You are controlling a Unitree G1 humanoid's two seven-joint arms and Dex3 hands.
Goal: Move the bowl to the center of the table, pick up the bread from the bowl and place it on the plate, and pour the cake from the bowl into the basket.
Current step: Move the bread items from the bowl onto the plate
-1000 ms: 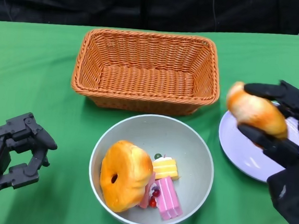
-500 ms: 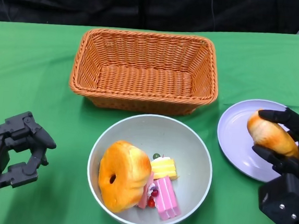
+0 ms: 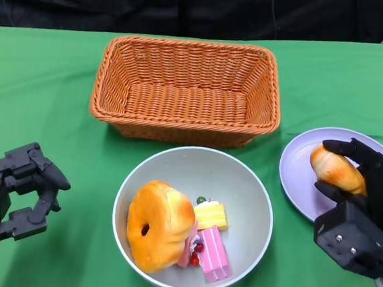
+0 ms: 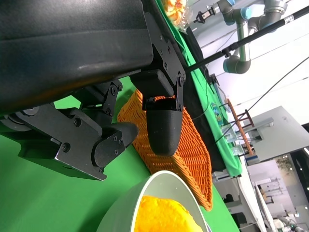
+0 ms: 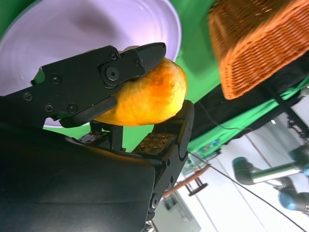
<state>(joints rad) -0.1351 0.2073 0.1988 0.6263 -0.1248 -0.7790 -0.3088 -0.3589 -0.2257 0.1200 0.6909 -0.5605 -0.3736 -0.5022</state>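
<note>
Holding: right hand [image 3: 356, 218] grips the bread roll [image 3: 337, 170] over the plate [image 3: 296, 173], at 3 o'clock from the bowl [image 3: 242, 181].
Roll: looks soft and light; grip across its middle.
Left hand [image 3: 5, 198]: empty, fingers nearly closed.
Bowl contents: doughnut-shaped bread [image 3: 159, 225] and cake slices [image 3: 211, 242], light, unlikely to tumble out.

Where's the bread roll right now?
In the head view, the bread roll is at the right, held by the right hand over the plate.
</note>
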